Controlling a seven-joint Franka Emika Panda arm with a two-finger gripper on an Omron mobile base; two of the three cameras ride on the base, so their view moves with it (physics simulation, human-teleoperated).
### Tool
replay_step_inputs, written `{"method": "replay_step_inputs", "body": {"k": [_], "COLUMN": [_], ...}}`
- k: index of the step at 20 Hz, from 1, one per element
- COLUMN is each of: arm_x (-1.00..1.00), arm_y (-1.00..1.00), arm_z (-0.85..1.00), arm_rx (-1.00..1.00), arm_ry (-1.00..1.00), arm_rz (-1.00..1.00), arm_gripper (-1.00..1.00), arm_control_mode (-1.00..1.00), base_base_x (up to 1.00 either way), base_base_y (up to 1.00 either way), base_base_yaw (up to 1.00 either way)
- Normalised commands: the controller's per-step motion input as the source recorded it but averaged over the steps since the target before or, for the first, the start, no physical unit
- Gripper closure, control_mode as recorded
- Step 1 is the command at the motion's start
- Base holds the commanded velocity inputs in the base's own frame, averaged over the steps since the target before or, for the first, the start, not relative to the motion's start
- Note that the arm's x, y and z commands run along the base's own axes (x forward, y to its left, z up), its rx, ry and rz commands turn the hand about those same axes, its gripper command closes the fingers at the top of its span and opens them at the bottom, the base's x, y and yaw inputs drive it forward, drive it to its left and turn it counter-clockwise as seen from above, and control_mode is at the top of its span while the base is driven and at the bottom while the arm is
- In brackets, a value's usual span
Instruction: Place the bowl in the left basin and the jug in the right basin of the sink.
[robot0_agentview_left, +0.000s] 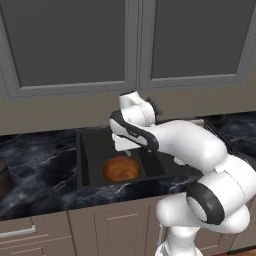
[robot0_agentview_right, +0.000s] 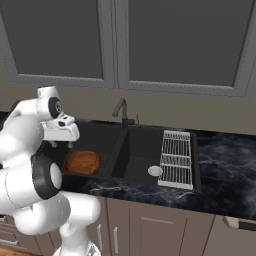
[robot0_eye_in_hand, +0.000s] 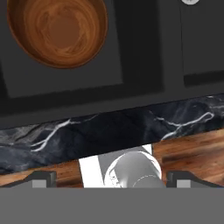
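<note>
Left base view, bowl: bowl (robot0_agentview_left: 121, 169) of reddish-brown wood grain sits upright on the floor of the left basin (robot0_agentview_left: 95, 150), toward the basin's front edge.
Left base view, sink: the black sink (robot0_agentview_left: 82, 185) is set in a black marble counter (robot0_agentview_left: 40, 175), below grey wall cabinets (robot0_agentview_left: 70, 45).
Left base view, jug: a dark cylindrical shape at the far left edge of the counter, cut off by the frame, may be the jug (robot0_agentview_left: 4, 177); too little shows to be sure.
Left base view, arm: the white arm (robot0_agentview_left: 200, 150) reaches over the sink, and its hand hangs above the bowl without touching it.
Right base view, sink: the left basin holds the bowl (robot0_agentview_right: 82, 162) near its front edge; the right basin (robot0_agentview_right: 140, 150) lies across the centre divider, with a round silver drain (robot0_agentview_right: 155, 170).
Right base view, faucet: a dark faucet (robot0_agentview_right: 121, 111) stands at the back edge of the sink.
Right base view, rack: a white wire rack (robot0_agentview_right: 176, 159) lies along the sink's right side.
Hand view, bowl: the bowl (robot0_eye_in_hand: 59, 30) is seen from above in the left basin, empty.
Hand view, gripper: the gripper (robot0_eye_in_hand: 110, 179) has its two dark tips spread wide, one at each side of the bottom, with nothing between them.
Hand view, counter: the marble front edge of the counter (robot0_eye_in_hand: 131, 127) crosses the middle, with wooden floor (robot0_eye_in_hand: 192, 153) beneath it.
</note>
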Motion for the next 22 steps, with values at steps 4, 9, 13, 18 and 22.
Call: {"method": "replay_step_inputs", "body": {"k": [4, 9, 13, 18, 22], "arm_x": [-0.84, -0.41, -0.20, -0.02, 0.00], "arm_y": [-0.35, -0.51, -0.81, -0.13, 0.00], "arm_z": [0.09, 0.24, 0.20, 0.00, 0.00], "arm_rx": [0.12, 0.12, 0.16, 0.01, 0.00], "arm_ry": [-0.09, -0.01, 0.01, 0.00, 0.00], "arm_rz": [0.15, -0.03, -0.04, -0.01, 0.00], "arm_gripper": [-1.00, -1.00, -1.00, -1.00, -1.00], "arm_control_mode": [-1.00, -1.00, -1.00, -1.00, -1.00], "base_base_x": [0.00, 0.00, 0.00, 0.00, 0.00], "base_base_y": [0.00, 0.00, 0.00, 0.00, 0.00], "base_base_yaw": [0.00, 0.00, 0.00, 0.00, 0.00]}}
